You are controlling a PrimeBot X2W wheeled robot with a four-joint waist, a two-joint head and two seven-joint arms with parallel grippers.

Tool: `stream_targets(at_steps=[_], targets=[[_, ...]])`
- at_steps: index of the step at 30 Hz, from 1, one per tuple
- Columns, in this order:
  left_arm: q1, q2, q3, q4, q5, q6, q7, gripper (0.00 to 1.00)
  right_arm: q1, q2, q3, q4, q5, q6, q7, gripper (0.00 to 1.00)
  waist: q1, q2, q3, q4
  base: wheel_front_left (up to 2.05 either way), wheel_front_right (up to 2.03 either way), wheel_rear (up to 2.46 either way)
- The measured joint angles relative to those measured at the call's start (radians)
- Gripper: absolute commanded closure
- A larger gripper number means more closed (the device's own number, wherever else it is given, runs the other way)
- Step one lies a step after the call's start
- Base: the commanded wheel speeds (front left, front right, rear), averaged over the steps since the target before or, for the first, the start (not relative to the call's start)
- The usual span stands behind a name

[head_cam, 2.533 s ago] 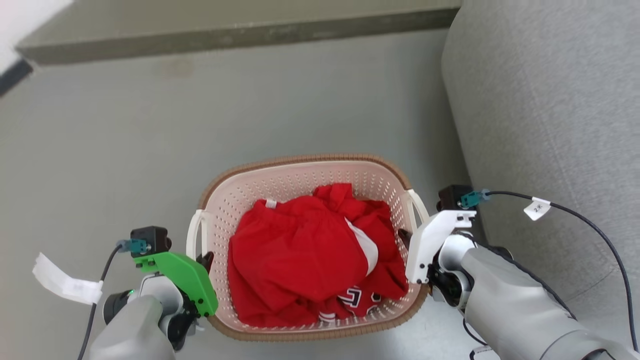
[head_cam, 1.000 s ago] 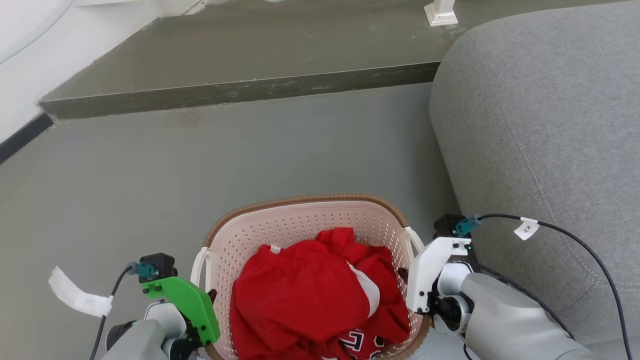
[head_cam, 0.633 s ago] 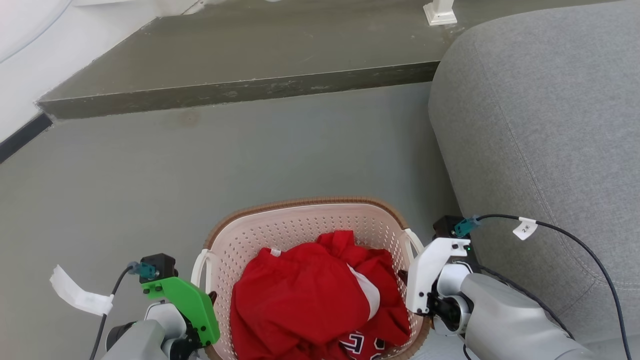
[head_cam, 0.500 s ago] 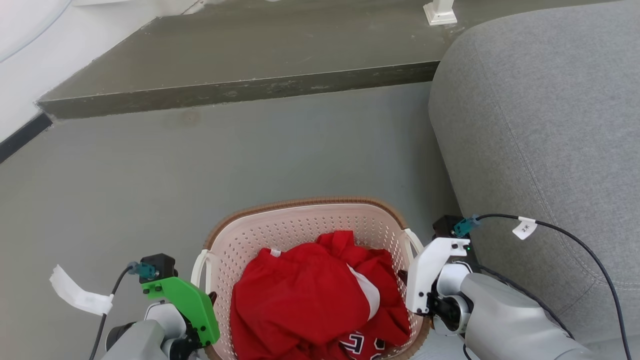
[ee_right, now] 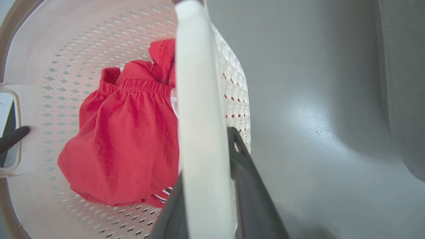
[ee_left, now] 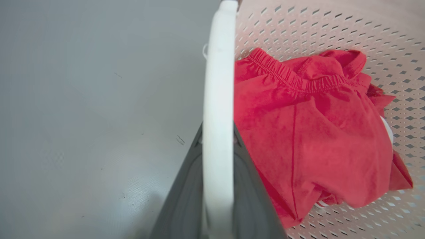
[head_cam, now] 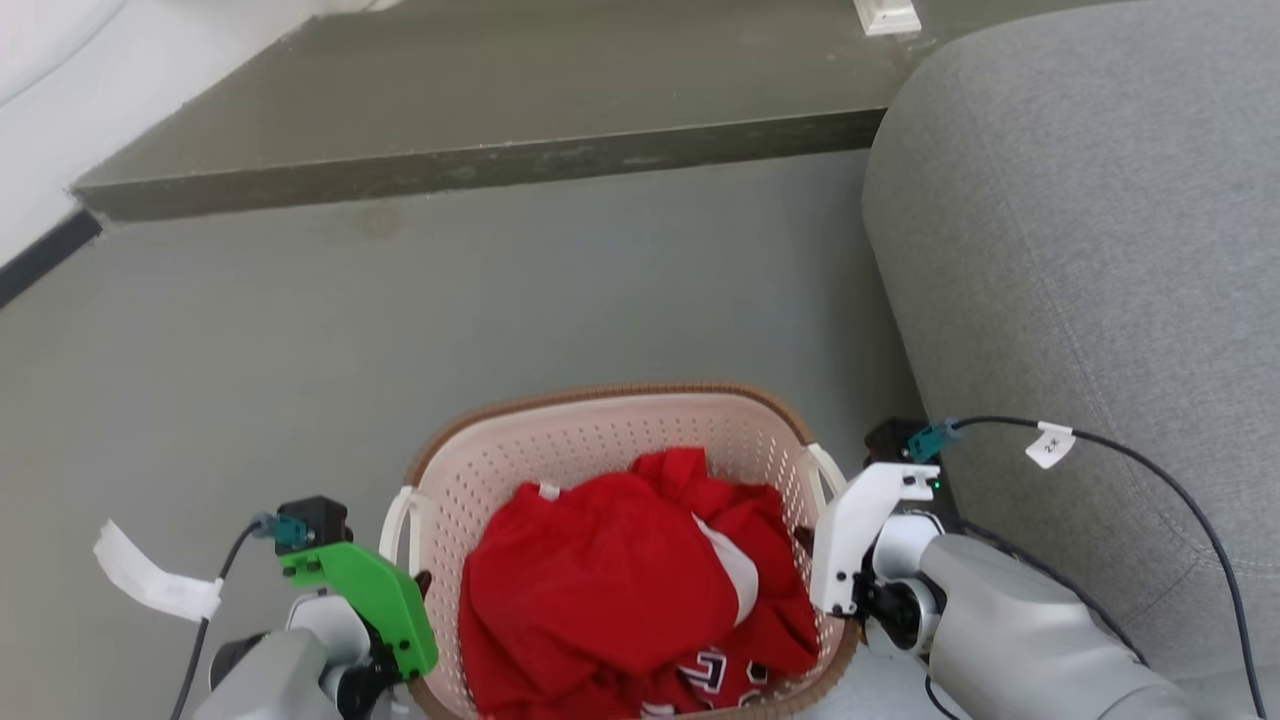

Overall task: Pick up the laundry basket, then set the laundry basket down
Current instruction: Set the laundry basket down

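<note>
Leftmost, a white wall (head_cam: pixel 40 120) met the floor (head_cam: pixel 300 330) along a black baseboard (head_cam: pixel 45 255). From there the grey floor lay open across to the basket. Farther ahead a raised step (head_cam: pixel 480 165) closed it off with a straight dark edge.

The left gripper (ee_left: pixel 217 131) was clamped on the left handle (head_cam: pixel 395 515) of the laundry basket (head_cam: pixel 600 392), one dark finger on each side of the white bar. The floor to the outside of that handle was free. The basket sat low in the middle of the head view, between the two arms, and its near rim was cut off by the bottom edge. Whether its base touched the floor could not be told.

The right gripper (ee_right: pixel 206 156) was closed on the right handle (head_cam: pixel 828 468) in the same way, its fingers pressed to either side of the bar. Just beyond that arm stood a sofa (head_cam: pixel 1080 250), with only a narrow strip of floor between its rounded corner and the basket.

The floor was smooth and faintly glossy with a few small scuffs. The basket was a rounded rectangle of cream plastic pierced with rows of small holes, under a brown woven-look rim. Its handles were flat white loops. Crumpled red clothes (head_cam: pixel 610 580) of soft cloth with an elastic waistband filled it. The left wrist carried a green mount (head_cam: pixel 370 595) and the right a white mount (head_cam: pixel 860 520). A black cable (head_cam: pixel 1150 460) arched over the sofa's coarse grey weave.
</note>
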Motion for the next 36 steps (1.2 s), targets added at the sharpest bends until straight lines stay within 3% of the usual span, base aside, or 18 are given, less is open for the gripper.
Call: stream_targets(at_steps=[36], targets=[[-0.239,0.044,0.003,-0.038,0.019,0.000,-0.069,1.00,-0.257,-0.014,0.038,-0.028,-0.012,-0.002,-0.065,1.00,0.0002,0.0000,0.326,0.054,0.00,0.00,0.00]])
